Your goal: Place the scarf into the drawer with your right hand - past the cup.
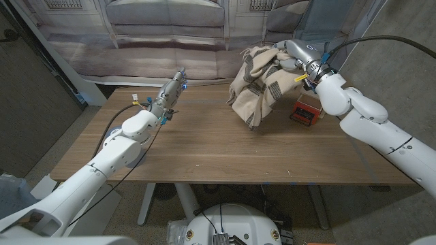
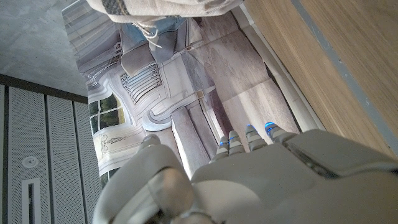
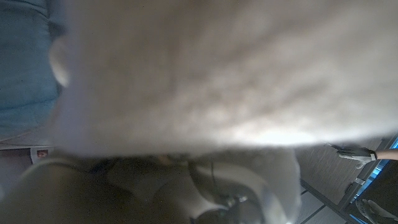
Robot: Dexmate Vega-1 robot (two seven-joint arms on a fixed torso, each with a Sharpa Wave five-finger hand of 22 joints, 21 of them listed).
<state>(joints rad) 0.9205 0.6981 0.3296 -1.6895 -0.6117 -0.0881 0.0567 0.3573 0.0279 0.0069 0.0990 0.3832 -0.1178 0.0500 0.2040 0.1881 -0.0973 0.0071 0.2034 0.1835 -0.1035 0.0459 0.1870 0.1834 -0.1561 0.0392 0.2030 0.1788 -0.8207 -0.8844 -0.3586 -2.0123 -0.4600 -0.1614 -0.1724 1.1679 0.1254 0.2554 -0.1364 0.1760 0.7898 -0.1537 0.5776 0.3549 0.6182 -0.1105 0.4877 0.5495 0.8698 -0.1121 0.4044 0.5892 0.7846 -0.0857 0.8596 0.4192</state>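
Bare table (image 1: 204, 146) left of scarf (image 1: 259, 85)

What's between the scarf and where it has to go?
Cannot say: no drawer or cup is identifiable. The right hand holds the scarf bunched above the table's far right part; its hanging folds leave a red object beside it uncovered.

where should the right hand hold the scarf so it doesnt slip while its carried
Keep the grip on the bunched top of the scarf, closing in from the side as the right hand does now. The cloth is gathered thickest there and the rest hangs loose toward the table, so a lower grip would likely catch only a loose fold.
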